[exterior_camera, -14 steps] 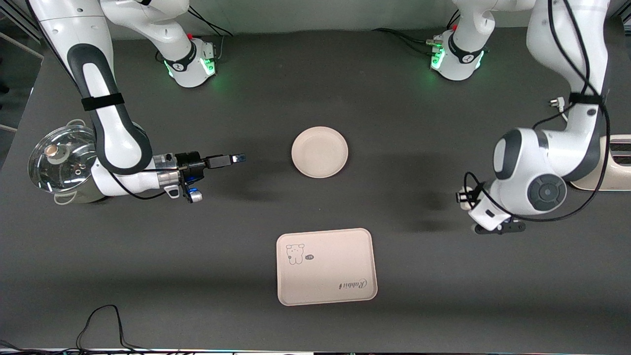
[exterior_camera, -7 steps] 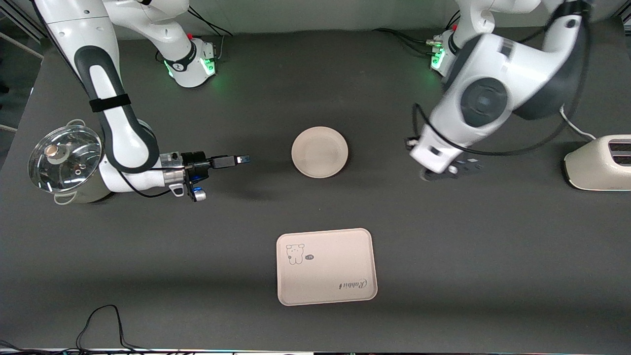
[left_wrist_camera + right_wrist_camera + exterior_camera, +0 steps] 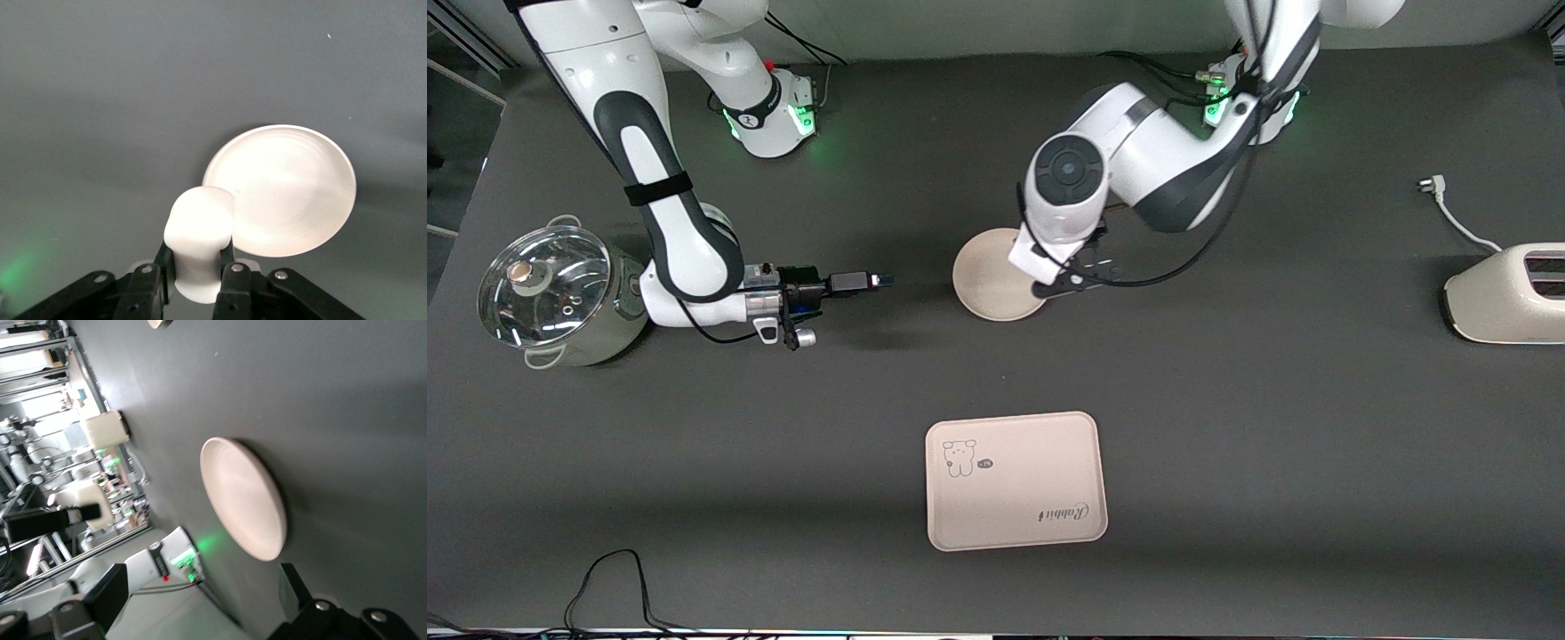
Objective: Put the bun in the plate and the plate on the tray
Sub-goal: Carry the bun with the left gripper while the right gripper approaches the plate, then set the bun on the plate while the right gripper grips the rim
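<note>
Left arm swung in from the toaster [image 3: 1507, 293] end within the last second; left gripper [image 3: 198, 283] now hangs over the plate's [image 3: 983, 284] edge, clenched on the bun [image 3: 198, 233]. Release looks next. Tray [image 3: 1016, 480] sits bare, nearer the camera. Right gripper [image 3: 876, 281] hovers beside the plate, fingers spread, empty. Front view hides the bun under the wrist.
</note>
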`<state>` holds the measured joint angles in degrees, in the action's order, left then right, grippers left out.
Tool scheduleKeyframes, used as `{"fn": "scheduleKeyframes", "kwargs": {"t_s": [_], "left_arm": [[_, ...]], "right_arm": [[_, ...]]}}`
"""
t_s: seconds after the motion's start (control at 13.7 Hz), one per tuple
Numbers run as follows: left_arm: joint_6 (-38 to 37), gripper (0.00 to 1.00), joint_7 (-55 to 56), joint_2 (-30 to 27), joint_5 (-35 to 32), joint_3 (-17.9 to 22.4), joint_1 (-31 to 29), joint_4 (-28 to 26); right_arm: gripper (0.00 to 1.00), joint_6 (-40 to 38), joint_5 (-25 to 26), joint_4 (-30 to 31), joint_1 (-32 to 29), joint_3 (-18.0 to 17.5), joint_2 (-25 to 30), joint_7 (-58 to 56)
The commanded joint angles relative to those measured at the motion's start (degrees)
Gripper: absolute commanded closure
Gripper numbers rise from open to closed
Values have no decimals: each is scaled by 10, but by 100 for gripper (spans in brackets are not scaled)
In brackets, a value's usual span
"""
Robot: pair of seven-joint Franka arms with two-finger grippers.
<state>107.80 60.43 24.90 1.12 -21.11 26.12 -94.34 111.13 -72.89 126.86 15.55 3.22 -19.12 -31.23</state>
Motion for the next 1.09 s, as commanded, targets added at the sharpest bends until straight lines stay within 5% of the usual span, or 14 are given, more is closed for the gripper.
{"fn": "scheduleKeyframes", "kwargs": {"t_s": [0.0, 0.22, 0.58, 0.66, 0.8, 1.02], "left_arm": [[59, 70, 49, 37, -10, 5, 30, -6], [121, 70, 79, 80, -23, 5, 56, -11], [185, 67, 144, 139, -73, 5, 81, -12], [185, 61, 144, 140, -73, 5, 81, -12], [183, 6, 144, 139, -73, 5, 77, -12], [173, 1, 144, 133, -73, 5, 73, -11]], "right_arm": [[0, 38, -17, 19, 28, 4, 26, -16], [0, 58, -72, 37, 44, 4, 15, -86], [0, 67, -84, 40, 57, 2, -1, -99], [0, 78, -94, 40, 71, 2, -6, -99], [0, 118, -123, 39, 108, 3, -12, -102], [0, 162, -130, 39, 136, 3, -14, -102]]}}
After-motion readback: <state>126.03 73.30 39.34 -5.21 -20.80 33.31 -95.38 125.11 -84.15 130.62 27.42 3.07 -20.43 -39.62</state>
